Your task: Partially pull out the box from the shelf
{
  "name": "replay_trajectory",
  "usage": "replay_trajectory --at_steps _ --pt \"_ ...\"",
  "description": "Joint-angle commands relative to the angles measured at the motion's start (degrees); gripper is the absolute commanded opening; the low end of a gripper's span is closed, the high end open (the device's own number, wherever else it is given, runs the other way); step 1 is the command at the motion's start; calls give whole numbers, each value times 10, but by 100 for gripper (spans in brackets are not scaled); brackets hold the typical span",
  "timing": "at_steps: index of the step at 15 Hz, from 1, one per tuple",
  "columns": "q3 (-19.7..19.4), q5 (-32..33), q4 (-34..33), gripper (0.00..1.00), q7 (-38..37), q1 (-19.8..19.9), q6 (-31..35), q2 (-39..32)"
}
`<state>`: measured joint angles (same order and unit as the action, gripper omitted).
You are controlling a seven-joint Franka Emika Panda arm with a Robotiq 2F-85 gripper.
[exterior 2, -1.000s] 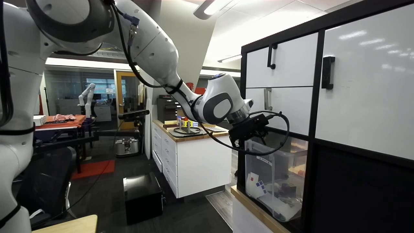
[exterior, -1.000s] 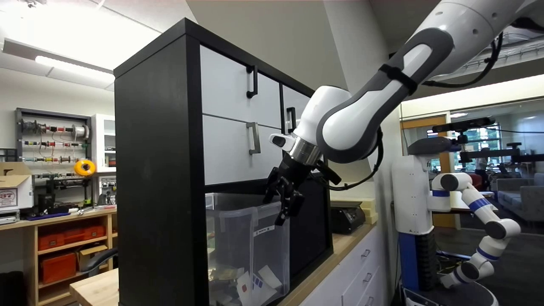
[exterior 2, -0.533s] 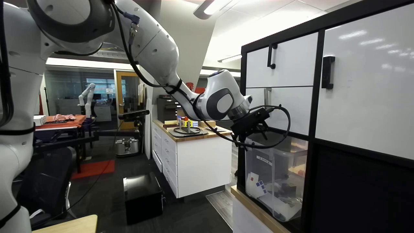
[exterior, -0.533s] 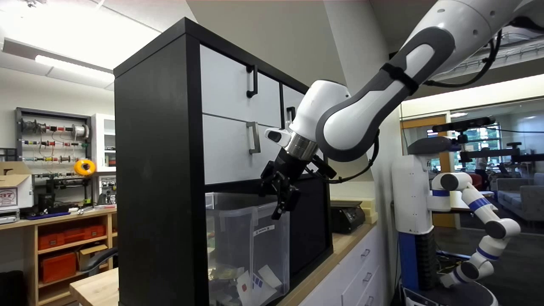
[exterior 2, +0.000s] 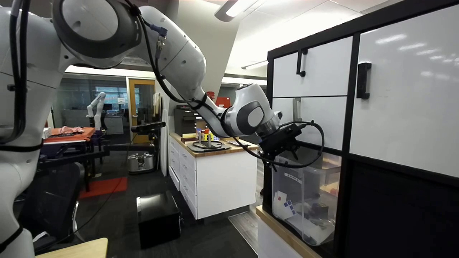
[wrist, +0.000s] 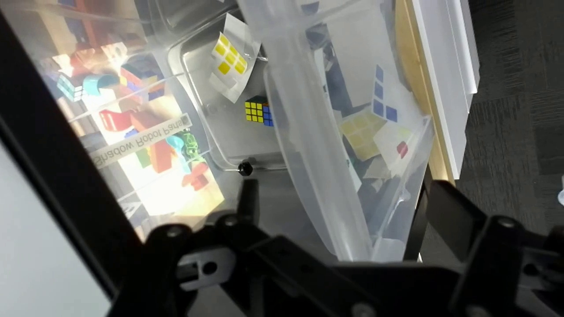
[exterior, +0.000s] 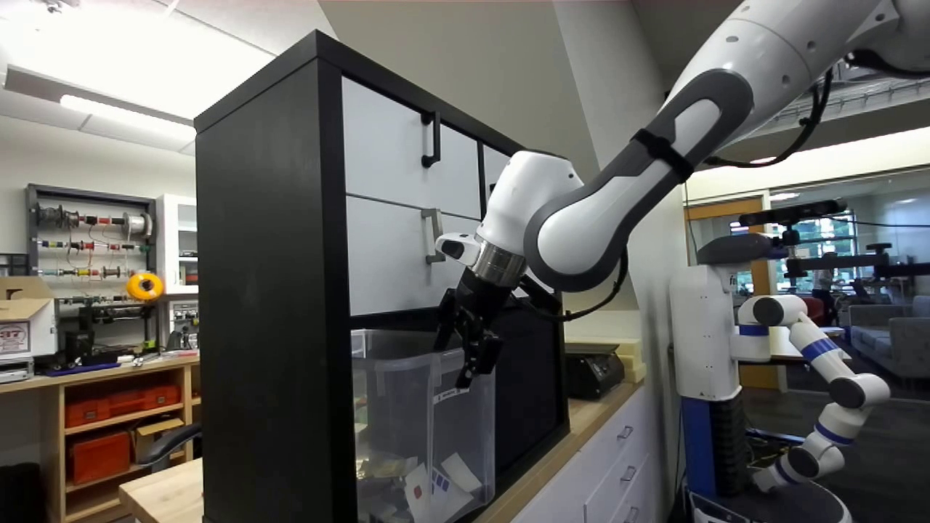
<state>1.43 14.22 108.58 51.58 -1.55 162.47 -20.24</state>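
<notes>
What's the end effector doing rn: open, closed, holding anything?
End effector: open, holding nothing; in the wrist view the box's rim shows between its parted fingers.

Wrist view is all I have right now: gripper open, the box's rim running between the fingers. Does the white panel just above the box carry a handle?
Observer: Yes, the white panel just above the box carries a grey handle; both exterior views show it.
Operator: Noted. Anything hanging loose in front of the box?
Observer: A black cable loops across its upper part in an exterior view. I can't tell whether it touches.
Operator: And what stands on the counter beside the shelf?
Observer: In an exterior view, a black machine, past the shelf's end farther from the box.
</notes>
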Motion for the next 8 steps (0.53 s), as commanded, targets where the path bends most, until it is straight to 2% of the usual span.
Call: replay_trajectory --at_steps 1,8 --pt "9 12 -19 68 -14 6 -24 -9" --pt "14 8 -2 20 -8 14 -25 16"
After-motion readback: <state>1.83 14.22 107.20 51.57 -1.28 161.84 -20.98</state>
